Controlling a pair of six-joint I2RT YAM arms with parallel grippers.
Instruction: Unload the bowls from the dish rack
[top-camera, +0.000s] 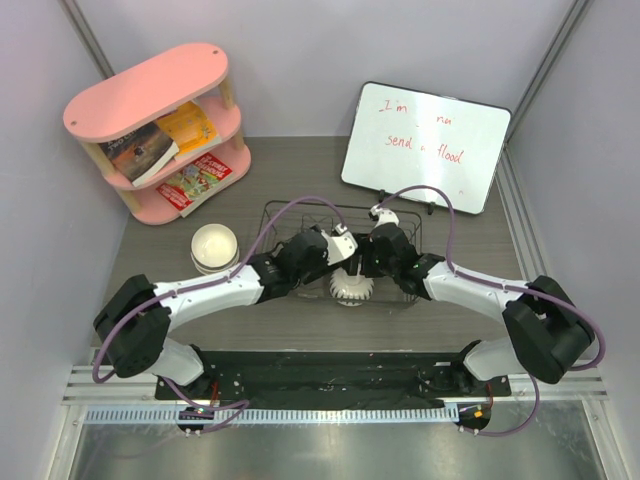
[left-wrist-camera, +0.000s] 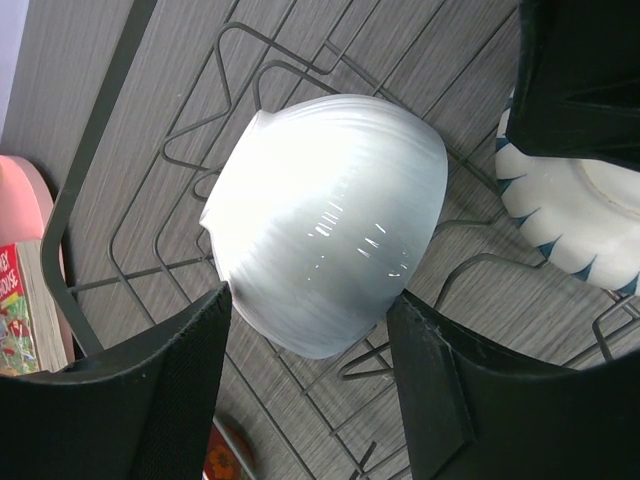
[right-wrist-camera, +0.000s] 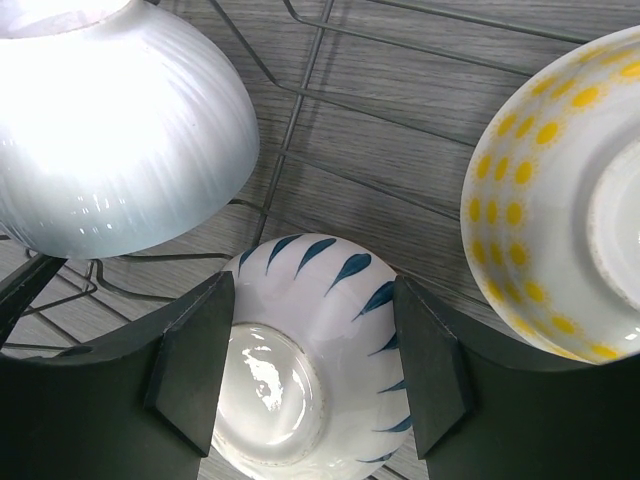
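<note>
- Writing: whiteboard (top-camera: 425, 145) propped at the table's far right corner, red marker, "I'm … send … flood"; the words between are too faint to read.
- Books on the pink shelf (top-camera: 150, 95), far left corner; the cover titles are too small to make out.
- Surface: table (top-camera: 480, 255) of grey wood grain, with pale walls close round it.
- Cream bowl (top-camera: 214, 247) stands upright on the table, just beside the rack's left edge.
- Dish rack (left-wrist-camera: 95, 130), black wire, sits mid-table; both arms reach into it.
- White ribbed bowl (left-wrist-camera: 330, 210) lies tilted on the rack's prongs.
- Left gripper (left-wrist-camera: 310, 295) straddles that bowl, with a finger at each side of the wall. I cannot tell whether the jaws are pressing it.
- Blue-and-white bowl (right-wrist-camera: 310, 350) is in the rack, foot ring up, beside the ribbed one.
- Right gripper (right-wrist-camera: 310, 290) sits astride it, fingers along both flanks. I cannot tell whether it grips.
- Yellow-dotted bowl (right-wrist-camera: 540, 200) is in the rack with its base showing, apart from the right gripper.
</note>
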